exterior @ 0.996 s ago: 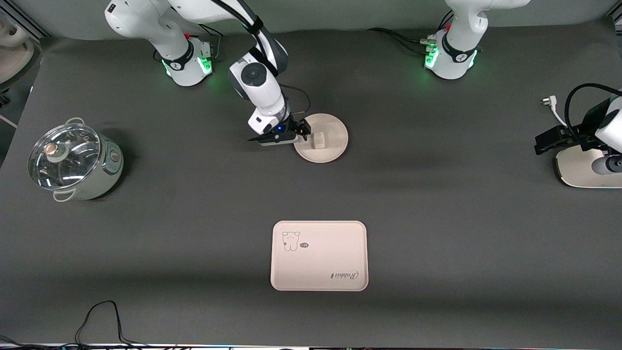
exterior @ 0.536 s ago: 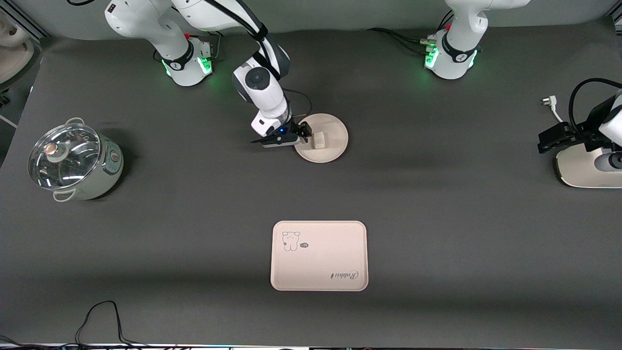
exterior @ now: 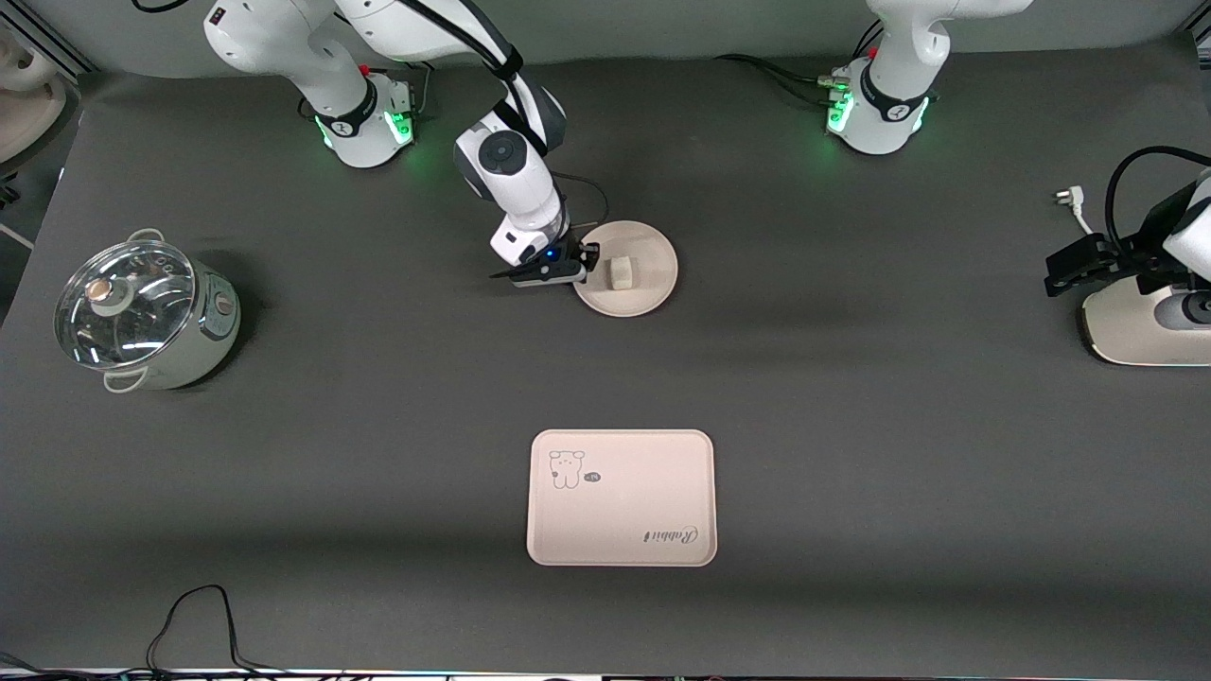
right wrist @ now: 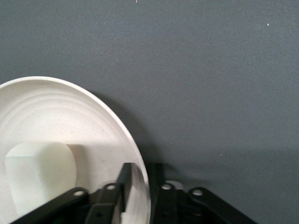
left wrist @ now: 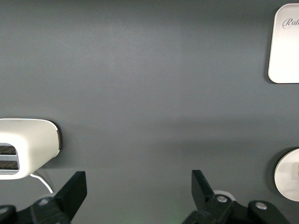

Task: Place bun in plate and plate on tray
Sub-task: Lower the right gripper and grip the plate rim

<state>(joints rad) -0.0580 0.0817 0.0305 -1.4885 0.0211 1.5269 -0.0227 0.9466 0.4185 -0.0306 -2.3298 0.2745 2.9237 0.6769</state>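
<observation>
A: Toward the right arm's end of the table stands a lidded pot [exterior: 142,312]. What does the right gripper [exterior: 588,262] hold?

B: Nothing yet; its fingers [right wrist: 125,182] are closing on the rim of the plate [exterior: 648,284], one inside, one outside. The bun [exterior: 621,272] lies in the plate.

A: And the tray [exterior: 622,498]?

B: On the table nearer the front camera than the plate, well apart from it, bare.

A: The left gripper [left wrist: 135,193]?

B: Spread wide, holding nothing, over the toaster [exterior: 1131,331]; that arm waits.

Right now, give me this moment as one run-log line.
bun: in plate | right tool: closing on plate rim | left tool: open, waiting beside toaster | tray: bare
</observation>
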